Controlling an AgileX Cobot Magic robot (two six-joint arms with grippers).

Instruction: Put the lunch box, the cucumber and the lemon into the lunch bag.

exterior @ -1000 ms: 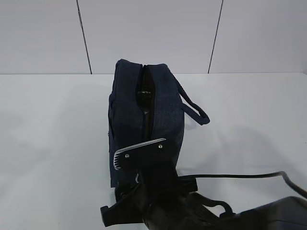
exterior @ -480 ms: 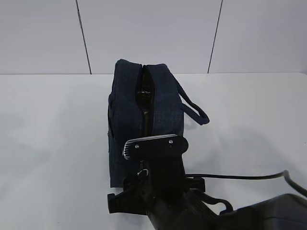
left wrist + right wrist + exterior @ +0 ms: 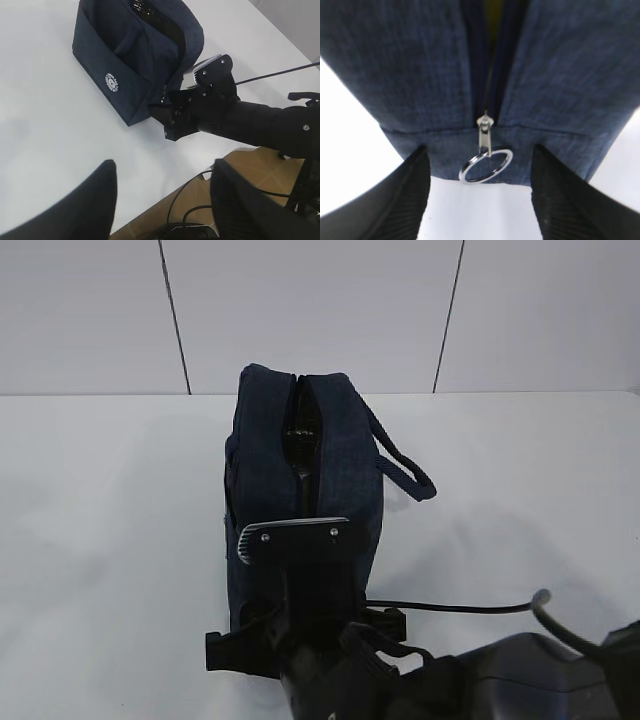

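Close up, the right claw stands with its fingers spread, one on each side of the ring pull, grasping nothing; the ring hangs between the fingers without touching either, at the end of the bag just ahead of the claw; the zipper runs away from the claw up the middle of the bag and is parted, with a sliver of yellow showing deep in the gap, too little to name; in the exterior view the right claw sits against the near end of the bag, whose strap loops out on the right side, and a black cable trails behind the arm across the white worktop; the left claw hangs released and empty, well back from the bag, which lies beyond it on the worktop; a small round white logo marks the bag's side panel, its lettering too small to read; the lunch box and cucumber cannot be seen in any view.
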